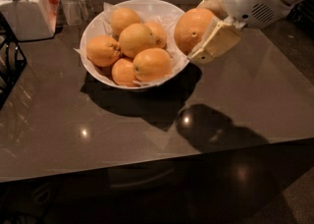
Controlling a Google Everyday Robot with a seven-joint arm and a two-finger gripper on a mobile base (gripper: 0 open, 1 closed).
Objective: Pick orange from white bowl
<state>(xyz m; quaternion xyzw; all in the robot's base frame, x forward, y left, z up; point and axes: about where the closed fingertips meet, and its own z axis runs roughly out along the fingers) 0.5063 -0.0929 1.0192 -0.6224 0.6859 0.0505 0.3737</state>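
Gripper [202,31] at the right, just off the white bowl's [142,5] right rim; its two pale fingers [217,41] are clamped on the orange [189,30], one on the near side, one on the far side. The fruit hangs clear of the rim, seemingly above the paper lining. A round shadow on the dark table [98,139] suggests height. Five paler fruits [152,64] sit heaped in the bowl. White jar [24,14] far left, well apart. Grasp across the widest part looks secure.
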